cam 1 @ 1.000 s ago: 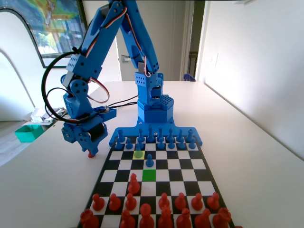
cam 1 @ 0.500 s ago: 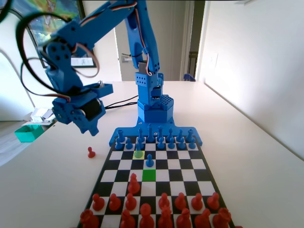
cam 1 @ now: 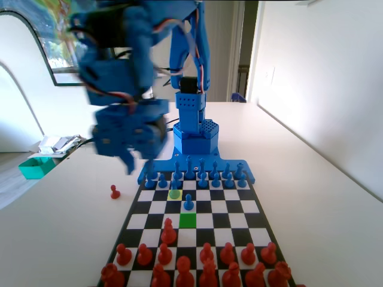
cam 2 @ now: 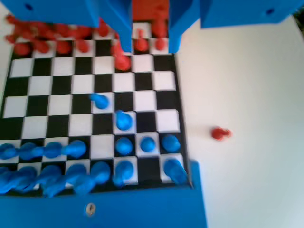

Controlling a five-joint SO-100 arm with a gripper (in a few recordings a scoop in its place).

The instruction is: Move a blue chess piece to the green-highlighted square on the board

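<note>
- Task not done: green square (cam 1: 188,220) is empty.
- Blue piece (cam 1: 175,182) stands on the yellow square (cam 1: 174,194), near the blue rows; it is not yet gripped.
- 1 red pawn (cam 1: 115,192) lies off the board (cam 1: 251,206) on the counter (cam 1: 311,197).
- Arm raised, blurred, at the board's far left corner in the fixed view.
- Gripper (cam 2: 149,45) jaws parted, nothing between them.

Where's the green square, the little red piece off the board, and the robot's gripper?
green-highlighted square (cam 1: 188,220), fixed view, its middle.
red piece on the table (cam 1: 115,192), fixed view, its body.
gripper (cam 2: 149,45), wrist view, gap between its jaws.
</note>
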